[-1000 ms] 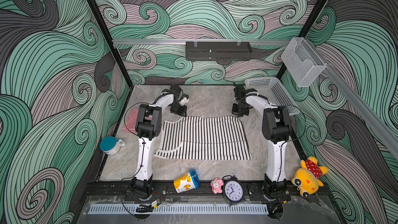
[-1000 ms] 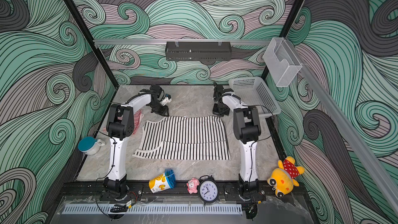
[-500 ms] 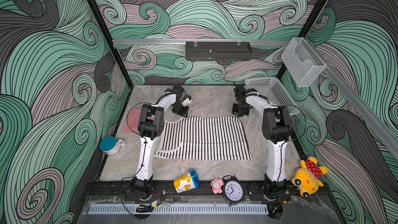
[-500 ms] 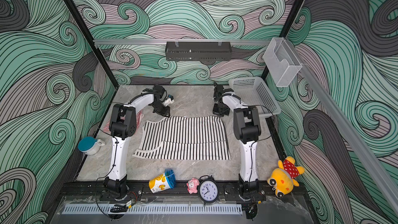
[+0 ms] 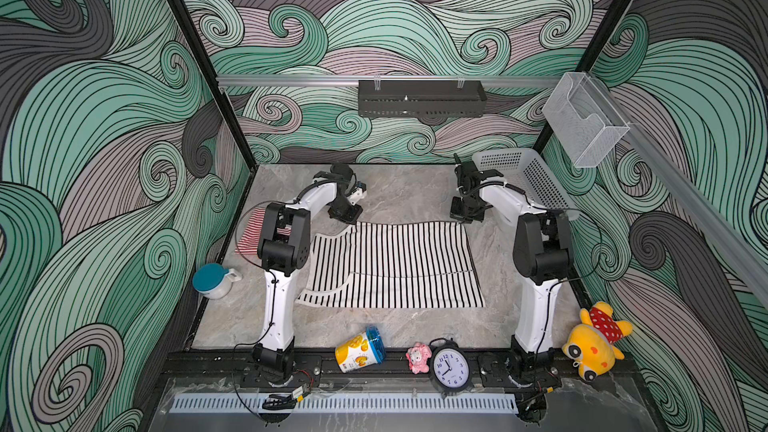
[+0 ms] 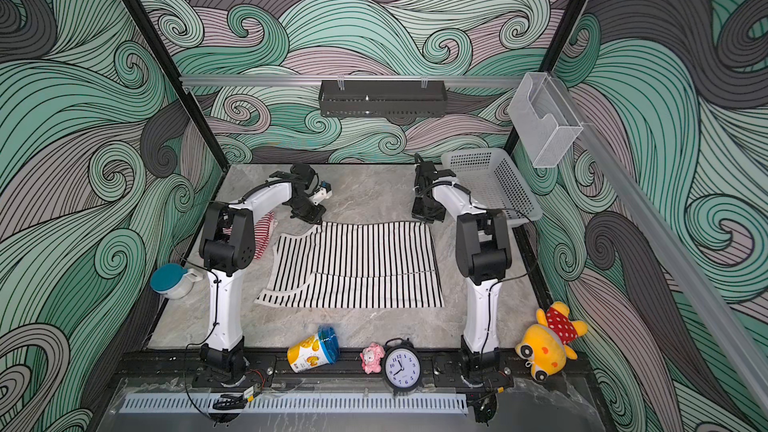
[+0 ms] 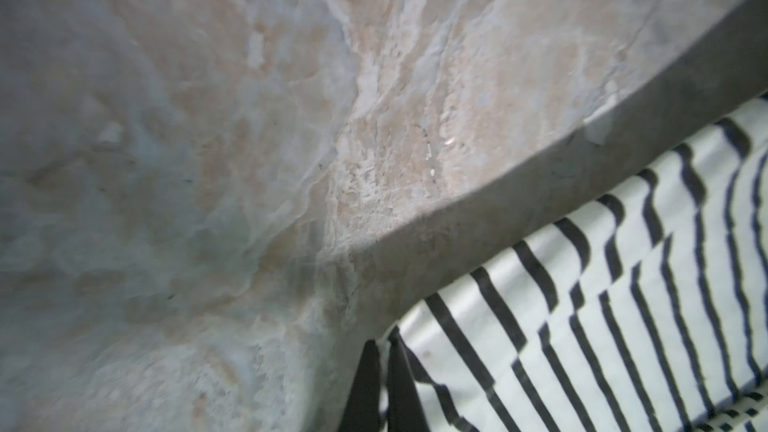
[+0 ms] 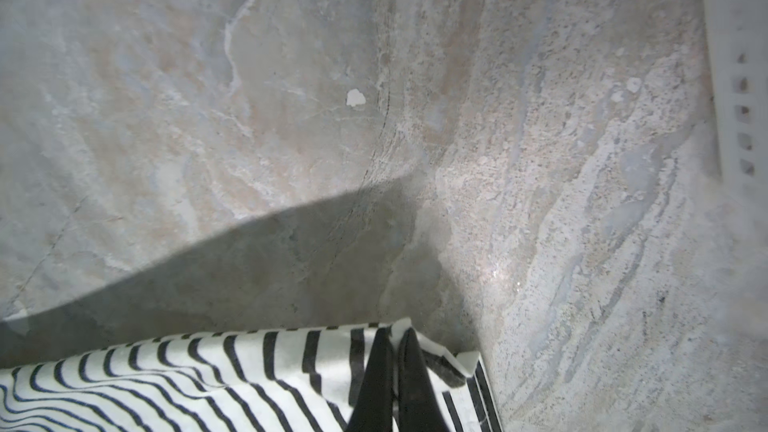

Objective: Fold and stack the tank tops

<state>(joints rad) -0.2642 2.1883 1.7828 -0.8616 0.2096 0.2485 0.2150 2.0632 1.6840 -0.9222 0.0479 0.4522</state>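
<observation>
Bright, even overhead light; soft, shadow-banded wrist close-ups.

In both top views the scene is lit brightly and diffusely from above, only faint shadows being cast on the tabletop (image 5: 415, 197), and wide-angle stretching is seen toward the corners. In the left wrist view the marble is rendered soft and smeared, and a broad dark shadow band is thrown beside the black-and-white tank top (image 7: 623, 305), whose stripes are blurred. In the right wrist view a similar curved shadow is laid beside the cloth, a small glint is caught on the stone, and the basket (image 8: 735, 56) wall is washed out and unfocused.
</observation>
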